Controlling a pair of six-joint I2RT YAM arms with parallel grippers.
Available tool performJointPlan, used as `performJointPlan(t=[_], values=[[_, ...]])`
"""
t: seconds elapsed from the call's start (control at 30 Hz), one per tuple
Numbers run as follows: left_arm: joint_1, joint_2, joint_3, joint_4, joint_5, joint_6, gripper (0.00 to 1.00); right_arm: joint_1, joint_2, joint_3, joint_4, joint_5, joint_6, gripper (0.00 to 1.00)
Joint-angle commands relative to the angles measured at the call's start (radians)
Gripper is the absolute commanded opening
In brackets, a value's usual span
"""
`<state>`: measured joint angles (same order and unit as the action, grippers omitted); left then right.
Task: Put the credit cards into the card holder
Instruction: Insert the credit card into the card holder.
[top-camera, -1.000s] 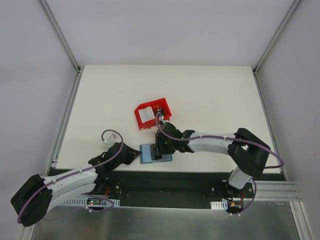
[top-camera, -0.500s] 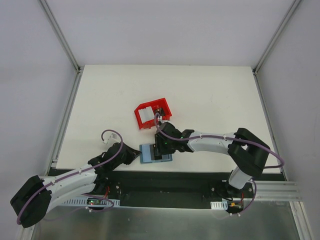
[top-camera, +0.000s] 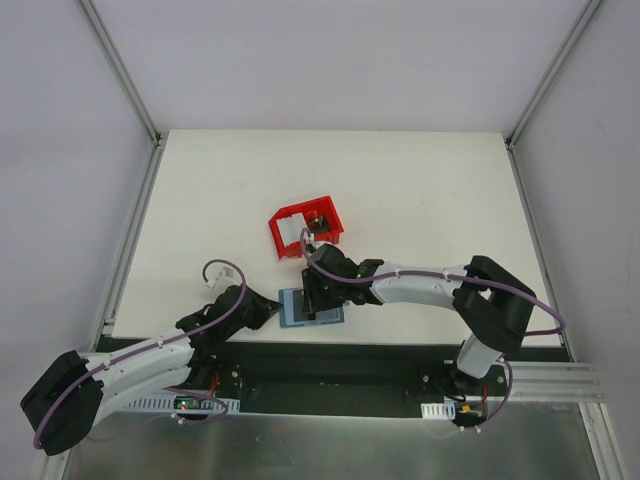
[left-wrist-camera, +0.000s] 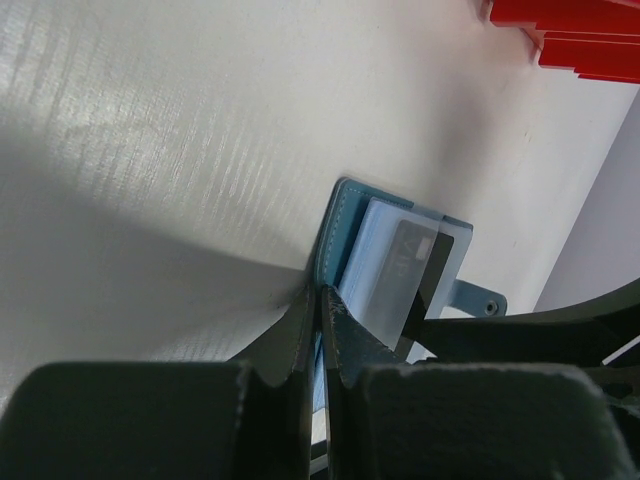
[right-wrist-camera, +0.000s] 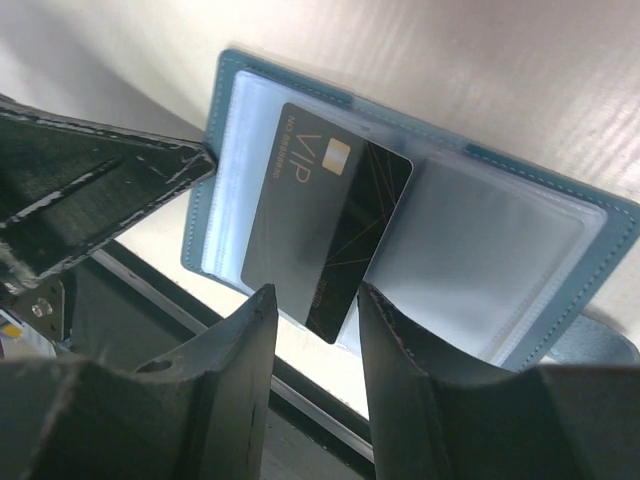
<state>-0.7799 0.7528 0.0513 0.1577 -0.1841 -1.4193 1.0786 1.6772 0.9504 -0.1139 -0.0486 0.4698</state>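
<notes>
The teal-blue card holder lies open near the table's front edge, its clear inner pockets up. A dark grey "VIP" credit card lies slanted on its left half, partly in a pocket, with its lower corner sticking out past the edge. My right gripper hovers over it, open, with a finger on each side of that corner and not gripping it. My left gripper is shut on the holder's left cover edge. The card also shows in the left wrist view. A white card lies in the red bin.
The red plastic bin stands just beyond the holder, behind my right gripper, and shows at the top right of the left wrist view. The table's front edge and a black rail run right below the holder.
My right gripper has shifted slightly left and away over the holder. The left gripper and the holder have stayed in place.
</notes>
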Motion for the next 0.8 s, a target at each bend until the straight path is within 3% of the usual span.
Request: performJointPlan(t=[0.0,0.57,0.77], values=[[-0.009,0.006,-0.021,-0.017,0.009,0.013,0.00,0.021,0.012,0.073,-0.012,-0.014,-0.046,0.40],[-0.010,-0.004,-0.019,-0.018,0.012,0.014,0.00,0.023,0.065,0.108,0.046,-0.100,-0.054,0.41],[-0.010,-0.004,-0.014,-0.017,0.015,0.026,0.00,0.026,0.078,0.129,0.048,-0.103,-0.066,0.31]])
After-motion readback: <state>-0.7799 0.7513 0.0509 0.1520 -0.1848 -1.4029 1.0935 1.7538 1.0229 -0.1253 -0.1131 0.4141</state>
